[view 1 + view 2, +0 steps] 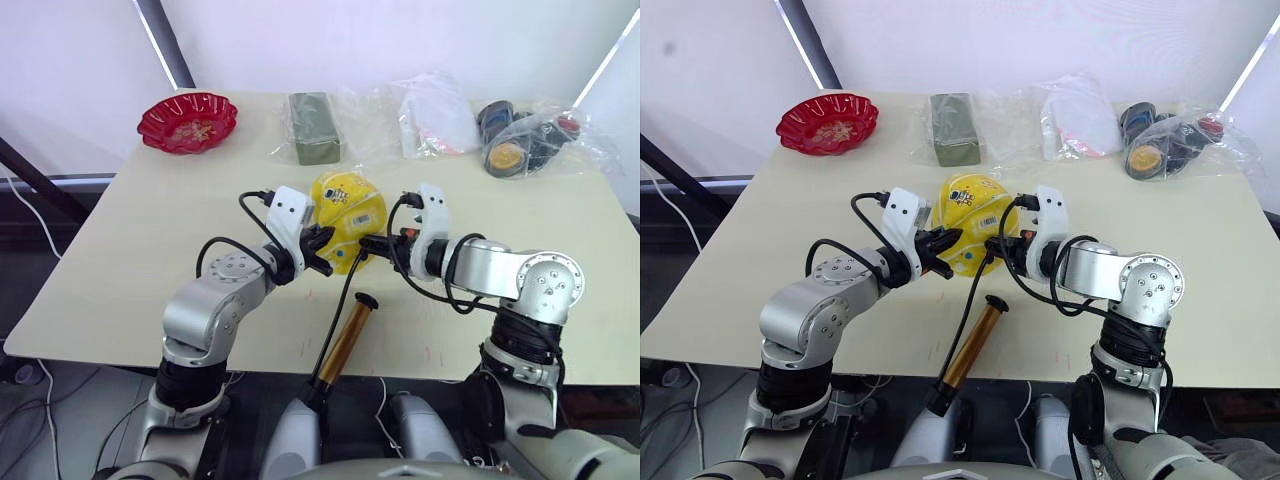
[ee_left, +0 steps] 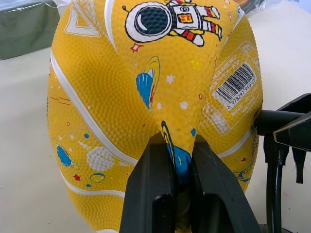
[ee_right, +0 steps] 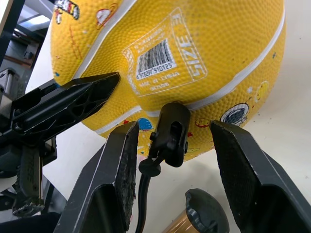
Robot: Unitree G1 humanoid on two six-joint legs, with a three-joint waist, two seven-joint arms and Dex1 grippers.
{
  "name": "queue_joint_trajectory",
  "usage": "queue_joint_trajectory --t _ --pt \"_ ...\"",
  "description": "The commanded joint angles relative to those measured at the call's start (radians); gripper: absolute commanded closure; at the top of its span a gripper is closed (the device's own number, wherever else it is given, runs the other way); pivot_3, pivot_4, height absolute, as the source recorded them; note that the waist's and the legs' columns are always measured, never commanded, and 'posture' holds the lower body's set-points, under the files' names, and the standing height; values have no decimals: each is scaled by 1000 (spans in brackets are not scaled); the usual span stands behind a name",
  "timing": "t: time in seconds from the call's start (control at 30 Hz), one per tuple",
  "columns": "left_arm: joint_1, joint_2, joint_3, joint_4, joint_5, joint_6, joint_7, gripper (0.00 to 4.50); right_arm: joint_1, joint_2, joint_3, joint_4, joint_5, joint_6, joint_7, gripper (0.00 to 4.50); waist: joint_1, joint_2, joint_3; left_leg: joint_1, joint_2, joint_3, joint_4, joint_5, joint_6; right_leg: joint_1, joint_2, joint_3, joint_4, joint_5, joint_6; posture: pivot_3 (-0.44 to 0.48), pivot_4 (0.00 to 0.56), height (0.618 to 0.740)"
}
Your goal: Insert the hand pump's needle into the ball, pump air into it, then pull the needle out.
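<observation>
In the left eye view, one ball (image 1: 347, 217) sits mid-bench between two end effectors. The left end effector (image 1: 322, 252) meets the ball's near-left side, and the right end effector (image 1: 378, 243) sits at its near-right side. One hand pump (image 1: 344, 342) lies tilted at the near edge of the bench (image 1: 120, 260), its gold-bronze metal cylinder capped in black, a thin black hose (image 1: 340, 300) rising from it toward the ball. Along the far edge sit one red scalloped bowl (image 1: 187, 121), one dark green block (image 1: 313, 126) and clear plastic bags (image 1: 438, 118).

The right eye view shows the same layout, the ball touching both end effectors.

In the left wrist view, the left end effector's two black fingers (image 2: 151, 189) are pinched on a raised fold of the ball's pebbled yellow skin, which bears white curved stripes, an astronaut print and a barcode label.

In the right wrist view, the right end effector's two ridged black fingers (image 3: 119, 170) stand apart on either side of the needle (image 3: 170, 131). Its small black fitting presses against the ball just below the barcode label, and neither finger touches it. The metal tip itself is hidden.
</observation>
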Motion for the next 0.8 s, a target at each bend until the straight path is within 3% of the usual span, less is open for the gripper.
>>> queue_joint_trajectory --t 0.03,0.13,0.2,0.33,0.57,0.67,0.8 --pt "9 -11 -27 -12 -16 15 -12 4500 -10 8 -11 -20 12 4 -8 2066 0 0 0 0 0 0 0 0 0 0 0 0 0 0 0 0 150 740" --pt "11 -11 -27 -15 -16 15 -11 4500 -10 10 -14 -20 12 5 -9 2066 0 0 0 0 0 0 0 0 0 0 0 0 0 0 0 0 150 740" --pt "12 -11 -26 -14 -15 15 -11 4500 -9 11 -14 -20 13 5 -9 2493 0 0 0 0 0 0 0 0 0 0 0 0 0 0 0 0 150 740" --pt "13 -11 -26 -15 -15 15 -10 4500 -6 10 -11 -20 9 4 -7 4123 0 0 0 0 0 0 0 0 0 0 0 0 0 0 0 0 150 740" --pt "16 -15 -28 -14 -12 14 -8 4500 -9 -18 17 -33 -7 6 17 4169 -1 0 0 0 0 0 0 0 0 0 0 0 0 0 0 0 150 740" --pt "19 -16 -27 -12 -12 12 -9 4500 -16 -152 156 -86 -56 7 100 4169 0 0 0 0 0 0 0 0 0 0 0 0 0 0 0 0 150 740" --pt "25 -18 -30 -15 -12 14 -10 4500 -54 -354 434 -180 -171 -5 265 4169 0 0 0 0 -1 -1 0 0 0 1 0 -1 -1 0 0 0 150 740"
